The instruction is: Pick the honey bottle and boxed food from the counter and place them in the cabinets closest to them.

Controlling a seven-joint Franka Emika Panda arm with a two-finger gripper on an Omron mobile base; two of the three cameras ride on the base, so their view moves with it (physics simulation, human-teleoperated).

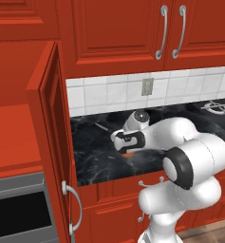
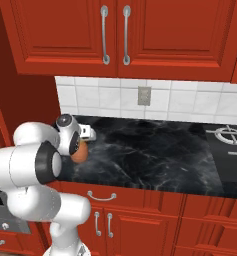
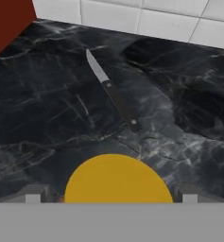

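The honey bottle (image 3: 117,182) stands on the black counter (image 3: 47,118), and the hand view looks down on its round yellow top. My gripper (image 3: 111,196) is open directly above it, one fingertip on each side with a gap to the bottle. From the right base view the orange-brown honey bottle (image 2: 80,153) sits just under the gripper (image 2: 83,144), near the counter's (image 2: 150,155) left end. In the left base view the hand (image 1: 127,141) covers most of the honey bottle (image 1: 128,153). The boxed food is out of view. Red upper cabinets (image 1: 133,33) hang closed above.
A knife (image 3: 111,92) lies on the counter just beyond the bottle, also seen as a thin knife (image 1: 102,127). An open red cabinet door (image 1: 50,142) stands at the left. Stove burners (image 2: 230,135) are at the right. The tiled wall holds an outlet (image 2: 144,95).
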